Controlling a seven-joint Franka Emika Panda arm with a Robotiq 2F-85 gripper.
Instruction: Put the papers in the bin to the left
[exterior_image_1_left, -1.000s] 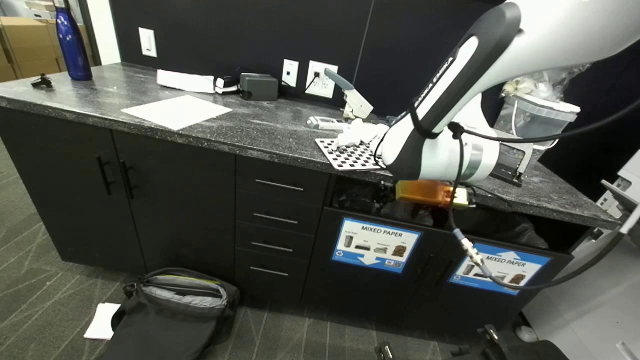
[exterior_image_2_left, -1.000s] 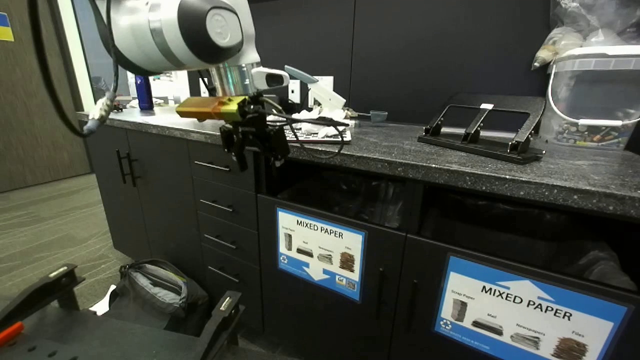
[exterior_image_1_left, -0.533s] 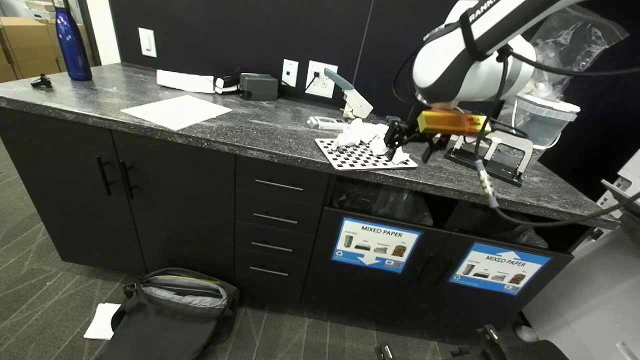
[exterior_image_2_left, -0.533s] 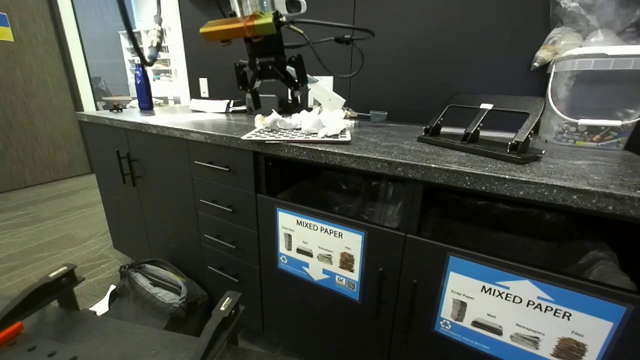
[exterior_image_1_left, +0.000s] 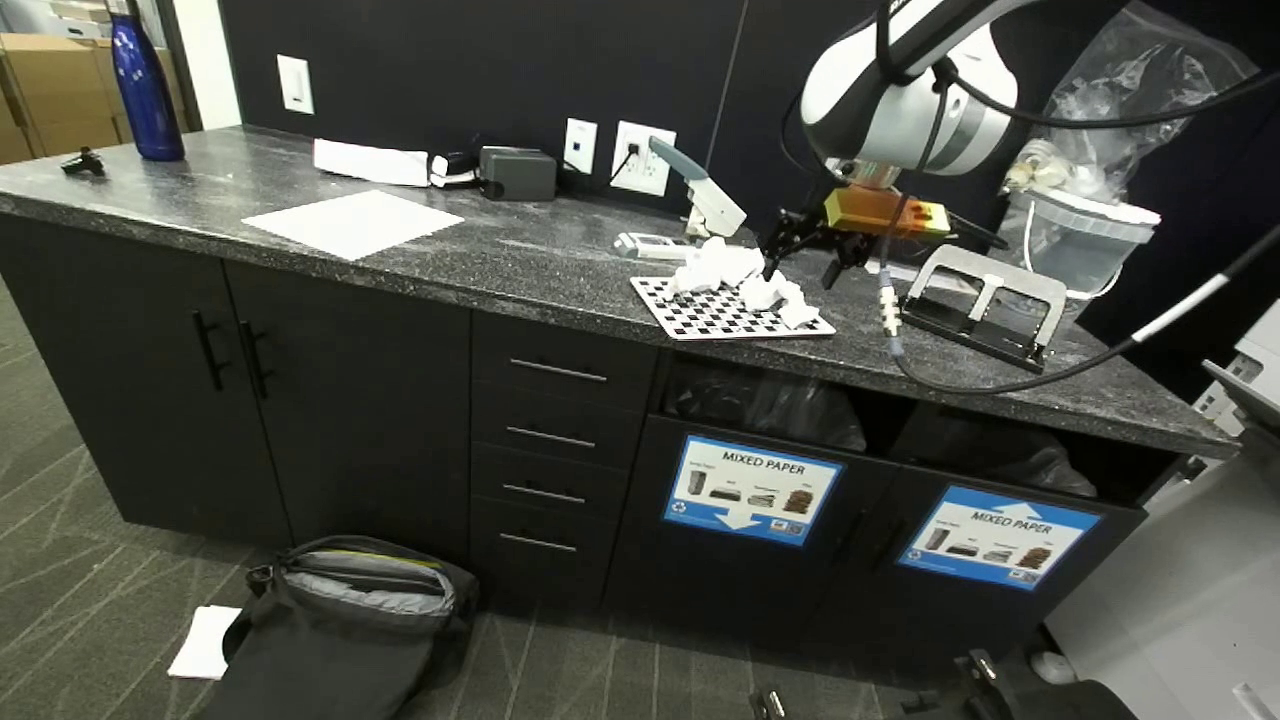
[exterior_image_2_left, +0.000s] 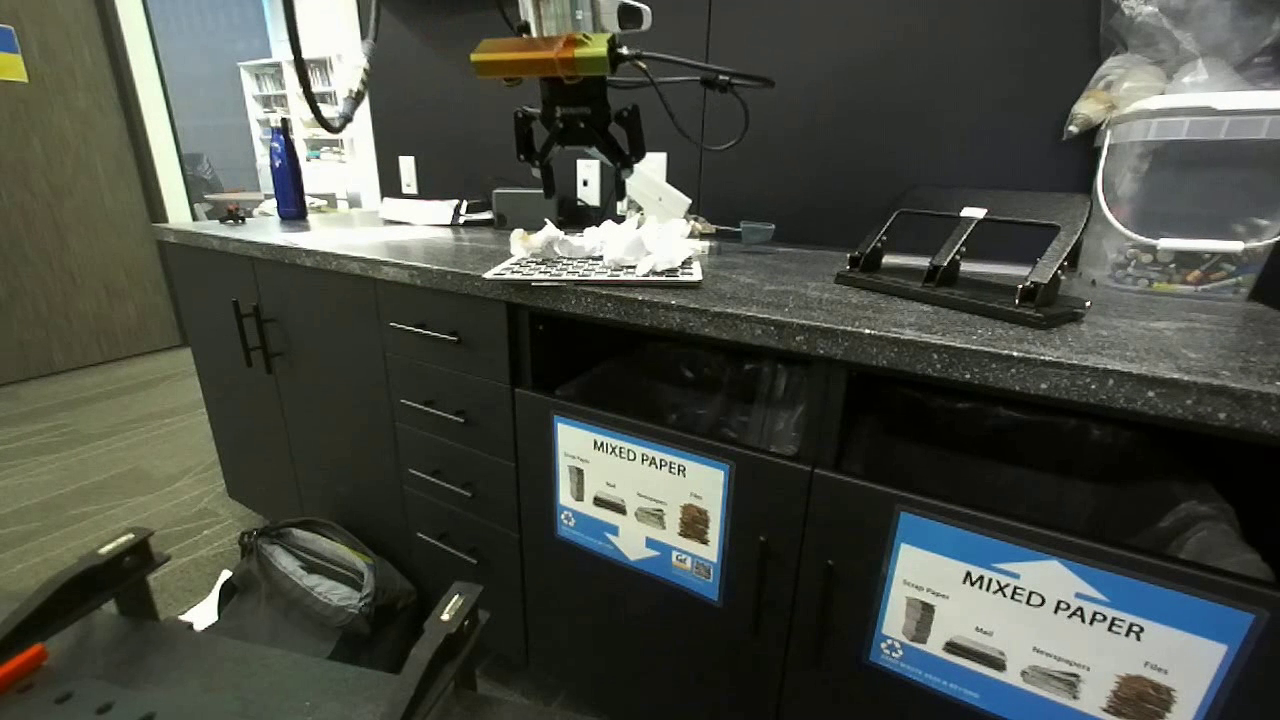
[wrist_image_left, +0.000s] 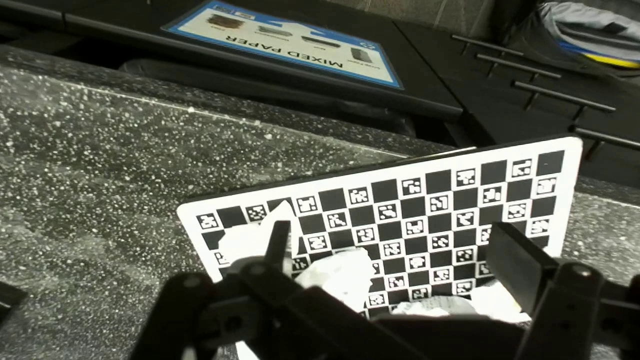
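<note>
The gripper (exterior_image_2_left: 585, 188) hangs above the countertop (exterior_image_1_left: 560, 255), not touching the papers (exterior_image_2_left: 640, 240), its fingers spread and holding nothing. The papers, crumpled white wads, lie below the fingertips on the checkered board (exterior_image_1_left: 705, 318). They bunch along the board's rear edge and its edge nearer the black stand (exterior_image_2_left: 960, 300); the front corner nearer the drawers (exterior_image_1_left: 540, 455) is bare. The board sits at the countertop's front edge; overhang cannot be determined.

Governing relation: the target lies downward from the gripper. The heap's long axis runs roughly with the countertop's front edge, and the finger gap appears to span the same direction. In the wrist view, one wad shows in line with that gap, nearer the finger on the stand side. Judged from this, descend onto a single wad before closing; a wider bite may shed scraps.

The bin (exterior_image_1_left: 725, 575), beside the drawers, stands below the countertop; its slot opens under the front edge. The carry should therefore pass out over that edge, then down and inward.
</note>
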